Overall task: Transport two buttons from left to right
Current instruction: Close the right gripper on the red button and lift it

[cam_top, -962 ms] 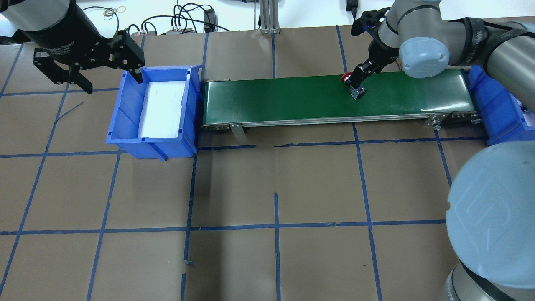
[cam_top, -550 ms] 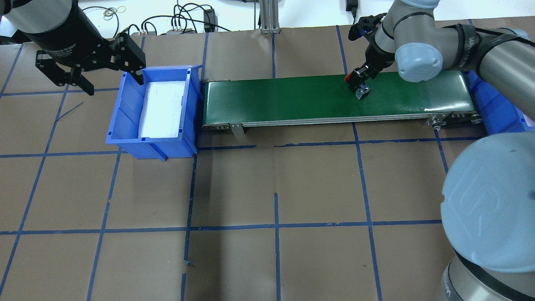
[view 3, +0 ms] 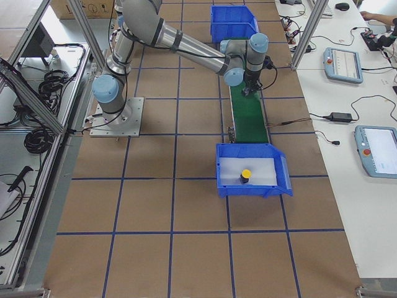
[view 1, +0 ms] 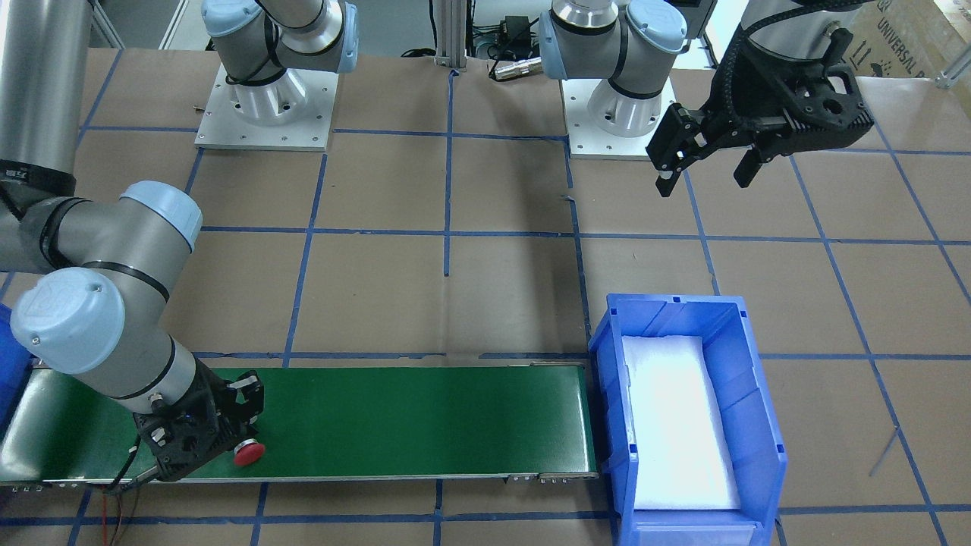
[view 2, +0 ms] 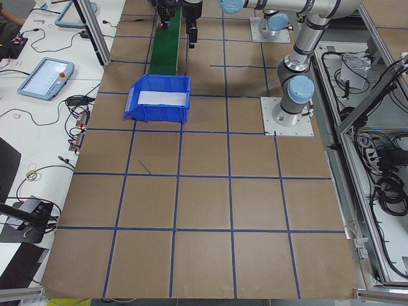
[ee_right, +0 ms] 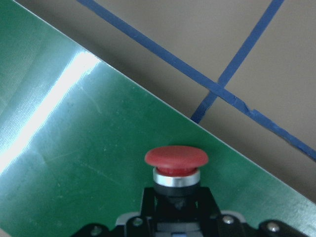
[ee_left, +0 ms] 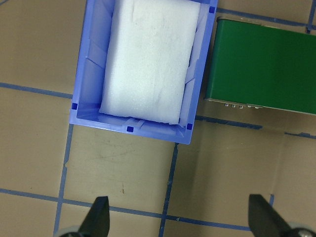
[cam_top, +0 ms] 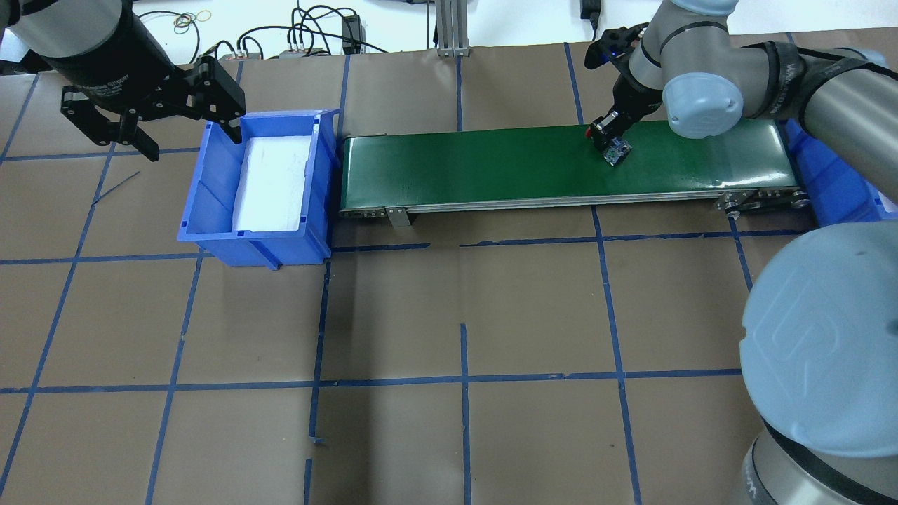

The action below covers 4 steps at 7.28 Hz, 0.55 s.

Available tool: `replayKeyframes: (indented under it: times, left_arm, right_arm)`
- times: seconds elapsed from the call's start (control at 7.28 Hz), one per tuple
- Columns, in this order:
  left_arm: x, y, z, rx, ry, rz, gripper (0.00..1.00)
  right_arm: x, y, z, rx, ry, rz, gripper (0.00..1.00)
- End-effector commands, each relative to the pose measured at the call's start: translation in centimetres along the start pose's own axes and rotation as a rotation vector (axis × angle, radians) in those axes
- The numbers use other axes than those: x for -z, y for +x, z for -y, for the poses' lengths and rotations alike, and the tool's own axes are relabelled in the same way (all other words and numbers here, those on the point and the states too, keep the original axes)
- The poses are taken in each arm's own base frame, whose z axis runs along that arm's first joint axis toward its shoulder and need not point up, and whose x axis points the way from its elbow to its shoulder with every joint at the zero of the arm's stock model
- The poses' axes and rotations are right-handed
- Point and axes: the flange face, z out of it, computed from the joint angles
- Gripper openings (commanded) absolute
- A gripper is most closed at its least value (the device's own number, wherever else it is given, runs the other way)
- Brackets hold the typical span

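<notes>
My right gripper (cam_top: 605, 135) is shut on the red button (ee_right: 176, 157), gripping its black body, with the red cap sticking out past the fingers. It holds the button over the right part of the green conveyor belt (cam_top: 491, 165), near the belt's far edge. The red cap also shows in the front view (view 1: 248, 453). My left gripper (cam_top: 191, 142) is open and empty, up in the air beside the left blue bin (cam_top: 210, 210). A yellow button (view 3: 246, 176) shows on the bin's foam only in the exterior right view. The other views show bare foam.
A second blue bin (cam_top: 828, 182) stands at the belt's right end, partly behind my right arm. The left bin holds a white foam pad (ee_left: 148, 59). Brown paper with blue tape lines covers the table (cam_top: 463, 315). Cables lie along the far edge.
My right gripper has come down a little and closed on the red button. My left gripper has barely shifted and stays open.
</notes>
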Motion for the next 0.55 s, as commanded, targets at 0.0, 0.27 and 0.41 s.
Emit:
replayKeyframes:
  times: [0.0,0.27,0.41]
  left_arm:
    - [-0.1,0.0,0.0,0.000,-0.001,0.001,1.00]
    - [-0.1,0.0,0.0,0.000,-0.001,0.001,1.00]
    - [0.0,0.0,0.0,0.000,0.000,-0.001,1.00]
  right_arm:
    - [3.8,0.3,0.3,0.003,0.023,-0.065,0.21]
    - [7.7,2.3,-1.4,-0.039,0.000,-0.180,0.21]
    - [8.6,4.3,-2.6,-0.074,0.000,-0.198,0.21]
